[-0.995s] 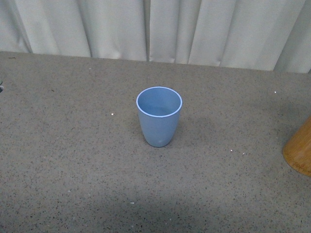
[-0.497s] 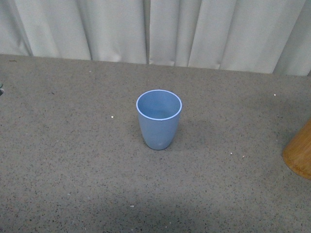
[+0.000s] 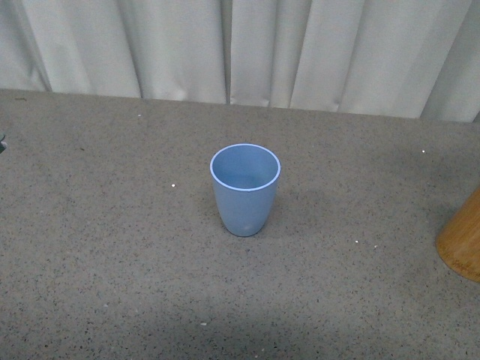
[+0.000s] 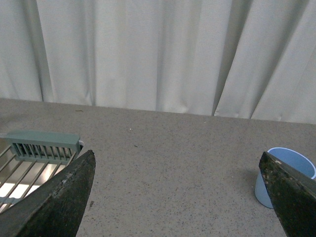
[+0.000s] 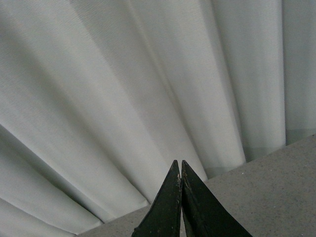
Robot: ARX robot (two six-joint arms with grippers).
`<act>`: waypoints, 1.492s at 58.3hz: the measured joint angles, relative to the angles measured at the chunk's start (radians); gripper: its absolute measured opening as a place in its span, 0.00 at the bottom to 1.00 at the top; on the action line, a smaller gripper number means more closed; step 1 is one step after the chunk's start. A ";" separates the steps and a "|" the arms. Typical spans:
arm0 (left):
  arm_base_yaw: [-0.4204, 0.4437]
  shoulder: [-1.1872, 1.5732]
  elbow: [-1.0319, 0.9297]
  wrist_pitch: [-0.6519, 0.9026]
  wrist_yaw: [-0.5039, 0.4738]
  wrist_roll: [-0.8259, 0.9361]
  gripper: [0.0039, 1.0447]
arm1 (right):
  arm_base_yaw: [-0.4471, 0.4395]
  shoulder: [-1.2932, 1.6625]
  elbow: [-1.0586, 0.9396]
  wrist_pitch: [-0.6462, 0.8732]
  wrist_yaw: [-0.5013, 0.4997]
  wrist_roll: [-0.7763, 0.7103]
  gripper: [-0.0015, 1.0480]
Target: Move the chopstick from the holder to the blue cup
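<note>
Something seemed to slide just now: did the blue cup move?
No. The blue cup sits lower in the front view, but the white speck beside it and the curtain hem dropped equally: the view shifted, not the cup.

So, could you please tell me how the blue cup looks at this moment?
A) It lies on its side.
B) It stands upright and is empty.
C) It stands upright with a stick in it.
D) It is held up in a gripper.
B: in the front view the blue cup stands upright on the table, its open mouth shows only blue inside, and nothing is gripping it.
</note>
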 joint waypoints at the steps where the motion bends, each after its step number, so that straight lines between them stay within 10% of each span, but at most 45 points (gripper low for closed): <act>1: 0.000 0.000 0.000 0.000 0.000 0.000 0.94 | 0.005 0.000 0.000 -0.001 0.001 0.002 0.01; 87: 0.000 0.000 0.000 0.000 0.000 0.000 0.94 | 0.463 0.057 0.009 0.043 0.173 0.080 0.01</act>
